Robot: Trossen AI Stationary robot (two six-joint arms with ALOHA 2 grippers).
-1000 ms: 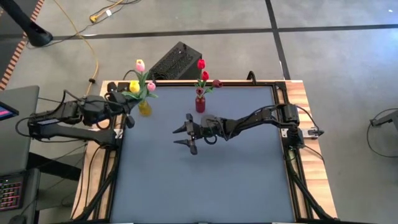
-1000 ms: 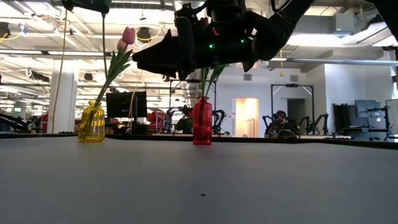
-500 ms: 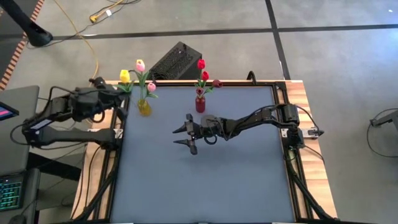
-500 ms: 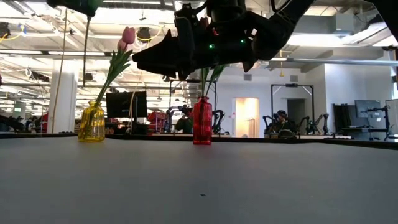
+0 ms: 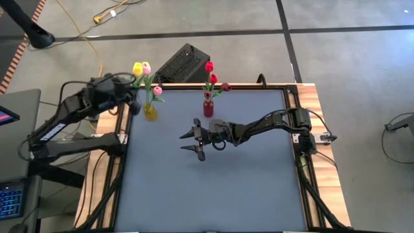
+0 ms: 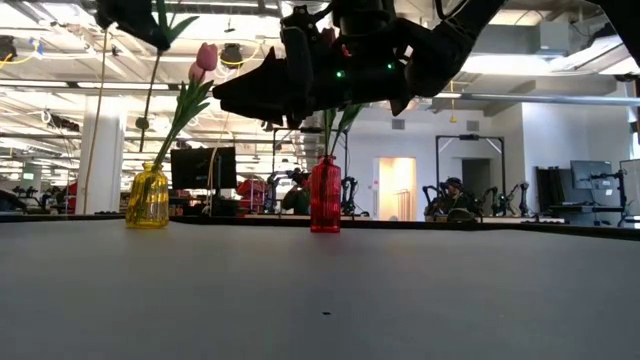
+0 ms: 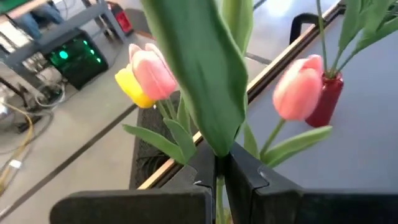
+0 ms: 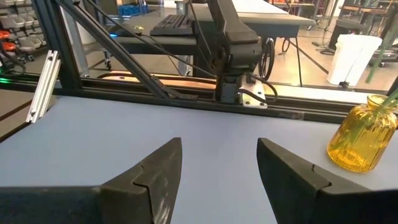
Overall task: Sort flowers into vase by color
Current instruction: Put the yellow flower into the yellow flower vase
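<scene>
Grey-blue counter (image 5: 213,175) fills the overhead picture, framed by pale wood edges. Near its far left corner stands a yellow vase (image 5: 150,112) holding two pink tulips (image 5: 157,90). Further right along the far edge stands a red vase (image 5: 207,107) with red tulips (image 5: 209,66) and one dark maroon head. The left hand (image 5: 132,103) hangs just beside the yellow vase, at the counter's left edge, closed on the stem of a yellow tulip (image 5: 137,68) whose head sits next to the upper pink head. The right hand (image 5: 192,142) hovers over the middle of the counter, in front of the red vase, fingers spread and holding nothing.

At counter level, the yellow vase (image 6: 147,196) stands left and the red vase (image 6: 324,194) near centre, both at the far edge. A pink tulip (image 6: 206,57) leans up from the yellow vase. The left hand (image 6: 140,20) shows dark at the top left, with a thin green stem (image 6: 148,95) slanting down from it toward the yellow vase's mouth. The right hand's dark bulk hangs above the red vase. A workshop room lies behind.

From the left wrist, two dark fingers (image 7: 249,177) pinch a stem topped by a broad green leaf (image 7: 199,68). Beyond are the yellow tulip (image 7: 132,88), two pink heads and the red vase (image 7: 327,99).

From the right wrist, two dark fingers (image 8: 155,171) stand well apart over bare counter, with the yellow vase (image 8: 362,135) off to one side and the left arm's base beyond.
</scene>
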